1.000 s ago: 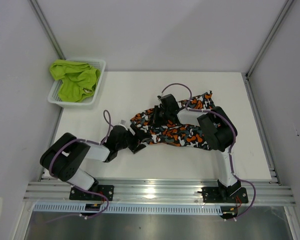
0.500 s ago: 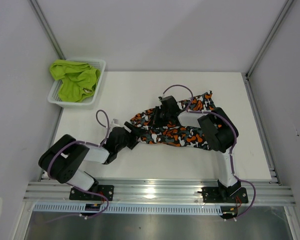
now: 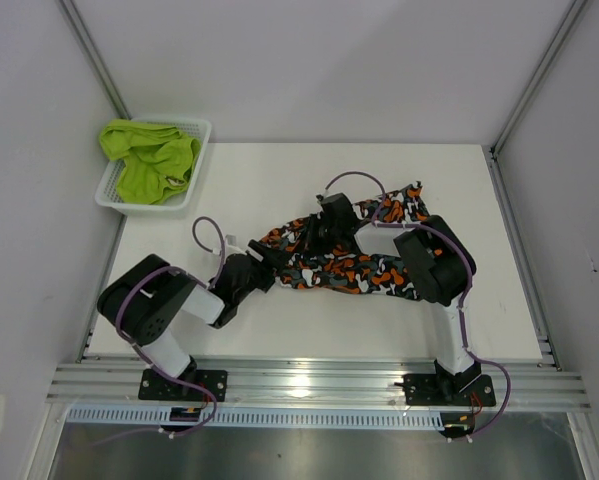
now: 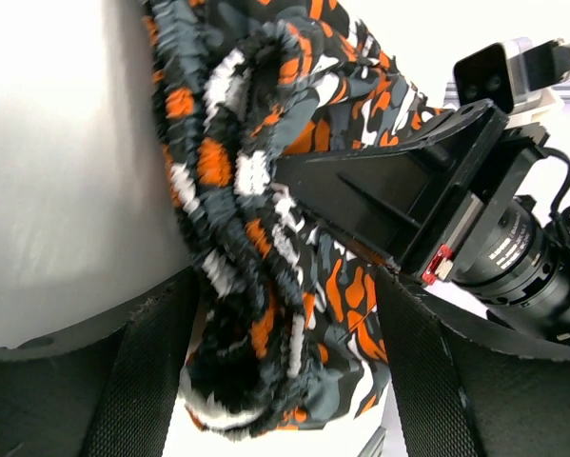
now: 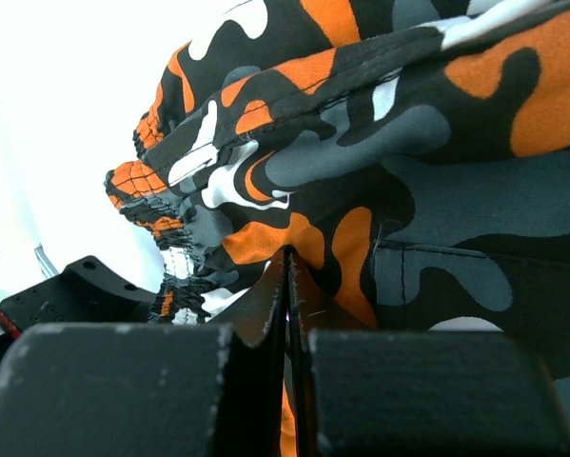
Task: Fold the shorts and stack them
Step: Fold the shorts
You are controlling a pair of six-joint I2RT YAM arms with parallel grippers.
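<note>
Mid-frame, our left gripper [image 4: 283,319], jaws wide, straddles the camouflage shorts [image 4: 237,181] at the waistband; our right gripper [image 5: 286,262] is clenched on their cloth.

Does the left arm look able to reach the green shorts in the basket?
Probably yes: the left hand is open, and nothing stands between it and the green shorts in the basket.

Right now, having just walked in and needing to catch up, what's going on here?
Both arms are working on the camouflage shorts, which lie crumpled in the middle. The right tool is shut on a fold of them; the left tool stands open around their bunched waistband. The lime green shorts sit in the white basket at the far left corner.
</note>
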